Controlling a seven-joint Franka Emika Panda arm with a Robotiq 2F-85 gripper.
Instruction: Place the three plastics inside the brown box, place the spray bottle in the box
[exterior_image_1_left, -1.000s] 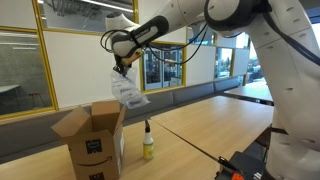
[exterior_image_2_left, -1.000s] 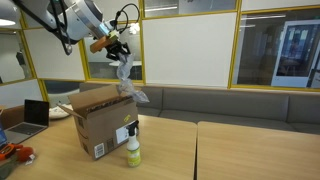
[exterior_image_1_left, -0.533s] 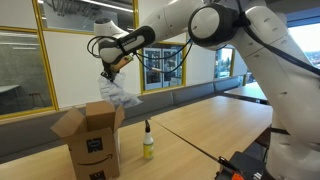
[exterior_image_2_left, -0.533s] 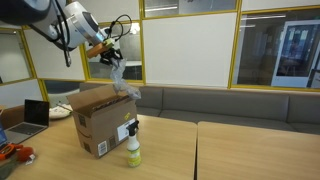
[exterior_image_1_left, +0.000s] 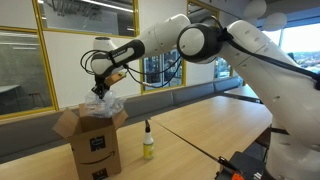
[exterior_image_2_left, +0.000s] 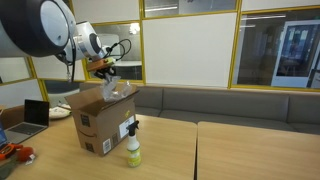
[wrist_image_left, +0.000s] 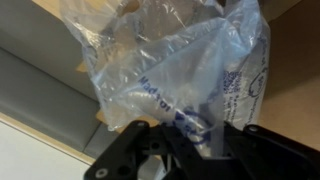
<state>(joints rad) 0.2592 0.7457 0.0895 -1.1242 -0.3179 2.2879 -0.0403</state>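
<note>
At the left of both exterior views the gripper (exterior_image_1_left: 100, 87) hangs over the open brown box (exterior_image_1_left: 92, 142), its jaws closed on a bunch of clear plastics (wrist_image_left: 185, 70); how many bags, I cannot tell. They are held from the top, probably so that they can drop between the flaps (exterior_image_1_left: 68, 122). Lower in the frame, the spray bottle (exterior_image_1_left: 148, 145) stands upright just beside the box on the pale wooden table (exterior_image_1_left: 205, 125). Behind are a grey bench (exterior_image_2_left: 225, 100) and yellow-framed glass walls (exterior_image_2_left: 190, 50).

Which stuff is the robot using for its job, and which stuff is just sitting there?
For the job: crinkly clear plastic bag in the jaws, brown cardboard box, small yellowish spray bottle.
Just lying about: open dark laptop, long grey bench.
</note>
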